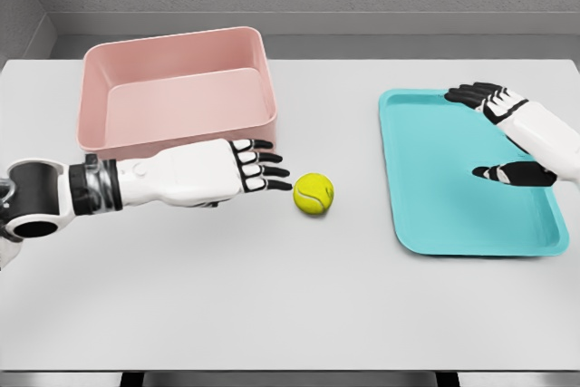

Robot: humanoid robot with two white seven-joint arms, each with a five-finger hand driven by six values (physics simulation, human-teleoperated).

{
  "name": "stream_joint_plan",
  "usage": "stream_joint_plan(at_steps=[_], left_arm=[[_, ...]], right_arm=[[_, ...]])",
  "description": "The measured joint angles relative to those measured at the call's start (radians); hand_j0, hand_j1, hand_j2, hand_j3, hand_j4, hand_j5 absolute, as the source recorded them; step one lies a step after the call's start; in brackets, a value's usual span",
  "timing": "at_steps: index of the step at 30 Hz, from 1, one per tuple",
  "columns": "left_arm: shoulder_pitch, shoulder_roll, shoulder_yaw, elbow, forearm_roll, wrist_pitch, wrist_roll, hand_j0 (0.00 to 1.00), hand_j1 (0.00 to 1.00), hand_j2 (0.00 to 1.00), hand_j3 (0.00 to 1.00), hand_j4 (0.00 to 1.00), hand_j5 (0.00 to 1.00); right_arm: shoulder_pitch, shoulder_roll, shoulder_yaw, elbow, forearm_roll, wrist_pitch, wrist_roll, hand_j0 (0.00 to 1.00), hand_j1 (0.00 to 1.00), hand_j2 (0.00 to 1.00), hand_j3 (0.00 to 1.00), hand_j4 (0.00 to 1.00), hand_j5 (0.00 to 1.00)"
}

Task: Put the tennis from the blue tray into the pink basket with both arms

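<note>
A fuzzy yellow-green tennis ball [314, 194] rests on the white table [272, 296], between a pink plastic basket [172, 88] and a turquoise tray [435, 178]. The left hand [254, 168], fingers relaxed, is just beside the ball; the right hand [507, 133] is spread above the tray.

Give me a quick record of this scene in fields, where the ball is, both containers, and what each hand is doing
tennis ball: on the bare table, between basket and tray, in neither
pink basket: far left of the table, holds nothing visible
blue tray: right side, nothing lying in it
left hand: fingers extended toward the ball, just left of it, not touching
right hand: open above the tray, holding nothing
task state: ball off the tray, not yet in the basket
</note>
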Motion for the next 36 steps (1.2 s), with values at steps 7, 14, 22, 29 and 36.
stream_joint_plan(at_steps=[7,14,22,29,36], left_arm=[[-0.115,-0.078,-0.119,0.108,0.033,0.000,-0.001,1.00,1.00,1.00,1.00,1.00,1.00],[-0.164,-0.155,-0.192,0.204,0.053,0.000,-0.002,1.00,1.00,1.00,1.00,1.00,1.00],[-0.183,-0.186,-0.202,0.249,0.062,0.000,-0.002,1.00,1.00,1.00,1.00,1.00,1.00],[-0.201,-0.232,-0.219,0.314,0.062,0.000,-0.002,1.00,1.00,1.00,1.00,1.00,1.00],[-0.201,-0.270,-0.234,0.342,0.061,0.000,-0.008,1.00,1.00,1.00,1.00,1.00,1.00]], right_arm=[[0.011,0.071,-0.082,0.022,-0.008,0.001,0.001,1.00,1.00,1.00,1.00,1.00,1.00],[0.022,0.095,-0.086,0.018,-0.009,0.001,0.001,1.00,1.00,1.00,1.00,1.00,1.00],[0.026,0.100,-0.090,0.018,-0.009,0.001,0.002,1.00,1.00,1.00,1.00,1.00,1.00],[0.026,0.100,-0.092,0.017,-0.009,0.001,0.001,1.00,1.00,1.00,1.00,1.00,1.00],[0.026,0.101,-0.093,0.011,-0.009,0.001,0.000,1.00,1.00,1.00,1.00,1.00,1.00]])
